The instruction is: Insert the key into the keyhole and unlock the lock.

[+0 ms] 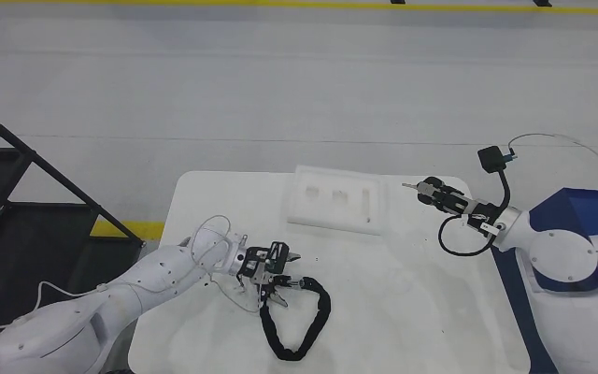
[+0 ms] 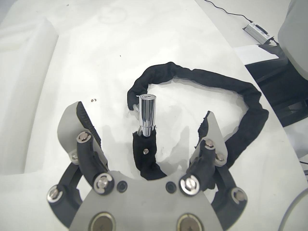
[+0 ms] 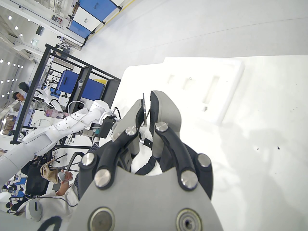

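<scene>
A black fabric-sleeved chain lock (image 1: 299, 323) lies in a loop on the white table near its front edge. Its shiny steel cylinder (image 2: 147, 112) points its keyhole end away from my left gripper (image 2: 146, 121), whose jaws stand open on either side of the cylinder without touching it. In the top view the left gripper (image 1: 277, 271) sits at the loop's upper left end. My right gripper (image 3: 145, 105) hovers over the table's far right part, shut on a thin flat metal key (image 3: 144, 108); the same gripper (image 1: 422, 190) appears in the top view.
A white foam tray (image 1: 336, 198) with shallow recesses lies at the table's back middle, between the two arms. A black frame stands off the table's left side. The table's front edge (image 2: 240, 56) drops to a floor with a cable.
</scene>
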